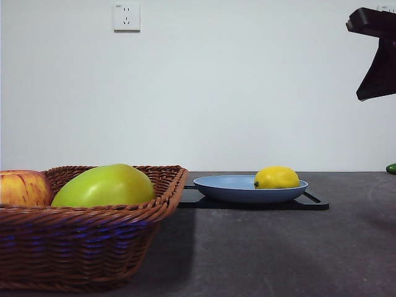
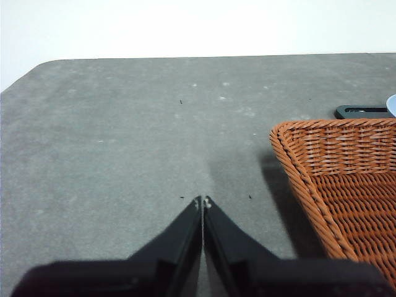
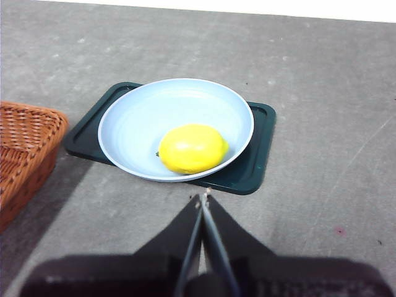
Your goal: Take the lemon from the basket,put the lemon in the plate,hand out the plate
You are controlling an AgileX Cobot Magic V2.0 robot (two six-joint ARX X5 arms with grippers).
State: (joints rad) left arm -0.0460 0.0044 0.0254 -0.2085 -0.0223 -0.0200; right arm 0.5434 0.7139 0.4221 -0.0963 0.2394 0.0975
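Yellow lemon point(image 3: 192, 148) rests in the plate point(image 3: 136, 124), ready for handover; right gripper point(image 3: 203, 198) hovers clenched, empty; left gripper point(image 2: 202, 202) waits clenched.

Lemon point(image 1: 276, 177) in plate point(image 1: 226, 187), plate on tray point(image 1: 314, 202), basket point(image 1: 93, 247) left, seemingly just apart

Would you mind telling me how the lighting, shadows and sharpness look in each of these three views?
Front view: even light, the basket near and slightly soft, casting a dark shadow toward the black tray. Left wrist view: the basket throws a soft shadow on the grey table; the white wall is overexposed. Right wrist view: sharp lemon in the plate, no harsh glare.
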